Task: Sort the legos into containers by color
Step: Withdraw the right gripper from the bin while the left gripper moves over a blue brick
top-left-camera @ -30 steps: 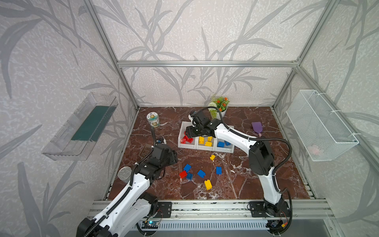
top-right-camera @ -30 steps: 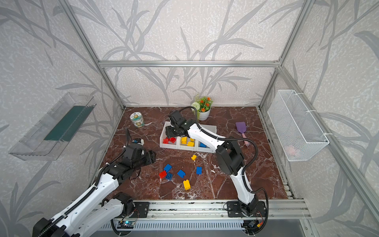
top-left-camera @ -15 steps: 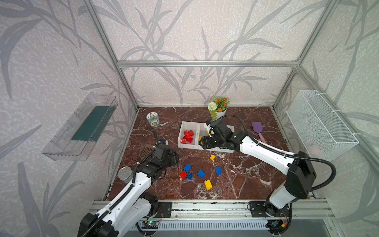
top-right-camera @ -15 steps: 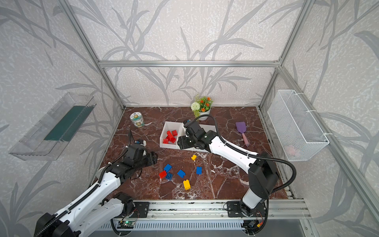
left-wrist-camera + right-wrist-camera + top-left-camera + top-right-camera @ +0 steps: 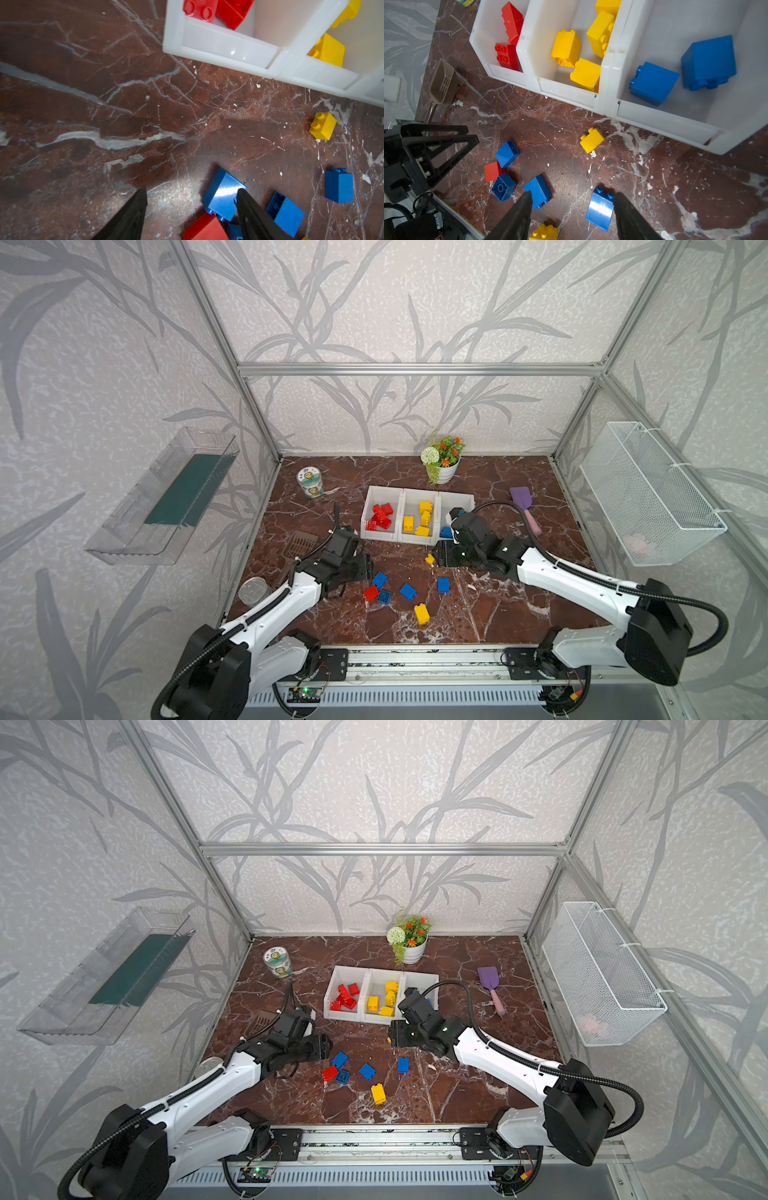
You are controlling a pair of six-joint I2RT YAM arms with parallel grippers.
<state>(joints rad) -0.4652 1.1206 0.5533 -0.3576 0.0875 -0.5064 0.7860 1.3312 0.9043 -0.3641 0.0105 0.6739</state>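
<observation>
Return of right gripper (image 5: 572, 197) from the red-filled end of the three joined white plastic bins (image 5: 380, 536): jaws are held spread and empty over a small blue studded plastic brick (image 5: 600, 209), apparently the next pick. Left gripper (image 5: 191, 191) is likewise spread. Seven bricks (image 5: 422, 613) are left unsorted.

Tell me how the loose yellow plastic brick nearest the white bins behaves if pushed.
The small yellow plastic studded brick looks rigid and boxy, so it would probably slide, not roll. Its glossy faces on the polished marble tabletop suggest it may skid or twist.
</observation>
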